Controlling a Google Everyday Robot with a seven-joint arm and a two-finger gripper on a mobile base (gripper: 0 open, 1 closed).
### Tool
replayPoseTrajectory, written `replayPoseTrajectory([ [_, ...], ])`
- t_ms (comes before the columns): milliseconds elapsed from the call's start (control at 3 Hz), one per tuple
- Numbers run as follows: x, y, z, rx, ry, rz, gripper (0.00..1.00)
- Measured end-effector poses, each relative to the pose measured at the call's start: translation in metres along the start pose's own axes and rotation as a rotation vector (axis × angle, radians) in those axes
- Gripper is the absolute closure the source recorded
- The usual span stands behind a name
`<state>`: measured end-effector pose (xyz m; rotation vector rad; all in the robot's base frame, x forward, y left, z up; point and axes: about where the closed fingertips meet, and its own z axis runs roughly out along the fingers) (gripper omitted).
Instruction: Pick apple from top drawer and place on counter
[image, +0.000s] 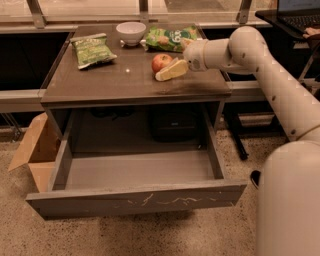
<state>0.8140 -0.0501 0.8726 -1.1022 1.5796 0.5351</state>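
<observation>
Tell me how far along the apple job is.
Done: the top drawer stands open with a black case at the back inside, and the apple appears to rest on the counter. In hand: the pincer sits close beside the apple. Left: confirm release and pull the arm clear.

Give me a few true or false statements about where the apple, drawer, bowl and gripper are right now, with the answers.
1. The apple is in the drawer. False: it is up on the counter.
2. The drawer is pulled open. True.
3. The gripper is over the counter, right beside the apple. True.
4. The bowl sits at the counter's front edge. False: it is at the back edge.
</observation>
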Motion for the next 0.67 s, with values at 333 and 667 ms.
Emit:
replayPoseTrajectory([
  [333, -0.013, 0.004, -0.033, 0.058, -0.092, -0.003, 0.00],
  [667, -0.025, 0.013, -0.065, 0.090, -0.183, -0.015, 0.00],
])
